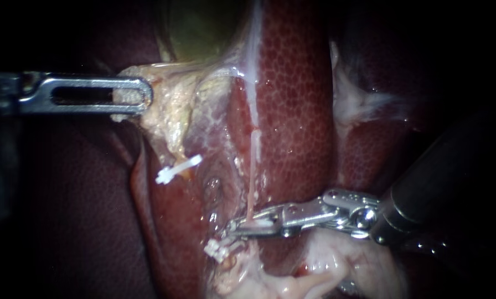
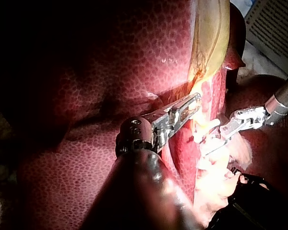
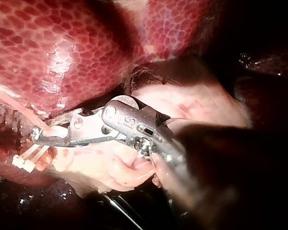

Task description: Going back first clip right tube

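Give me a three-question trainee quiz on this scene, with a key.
1. True or false: the left tool grips pale tissue beside the gallbladder.
2. The tip of the right tool is at: A the thin tube; B the gallbladder; C the left tool.
3. Name the mottled red organ behind that tube.
Key: 1 true; 2 A; 3 the liver.
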